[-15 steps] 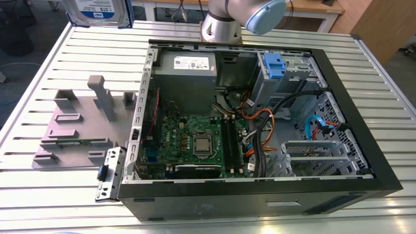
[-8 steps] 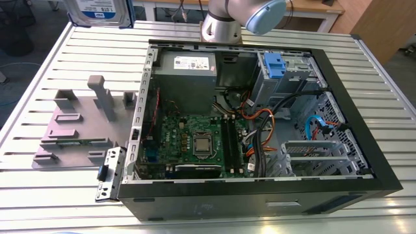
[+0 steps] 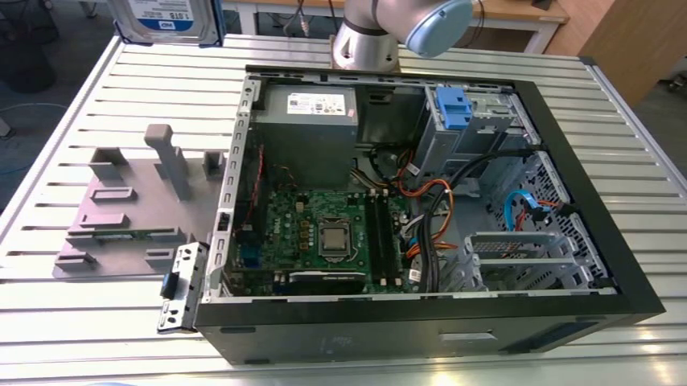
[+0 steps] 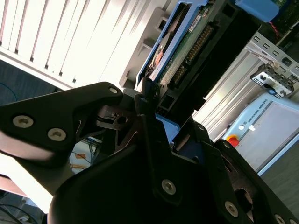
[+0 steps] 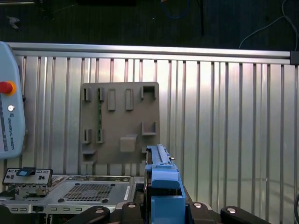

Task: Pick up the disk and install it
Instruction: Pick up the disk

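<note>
First wrist view: hand (image 5: 161, 206) grasping the disk (image 5: 161, 163), edge-on over the surface (image 5: 224, 116).
Grip: probably best firm and square.

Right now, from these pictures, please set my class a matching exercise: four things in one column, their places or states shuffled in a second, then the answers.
Things
1. the disk
2. grey holder plate
3. green motherboard
4. computer case

Places or states
A. flat on the slatted table, at the exterior view's left of the case
B. lying on the table, side open
C. gripped in the claw, off the table
D. inside the case

Pairs: 1-C, 2-A, 3-D, 4-B
</note>
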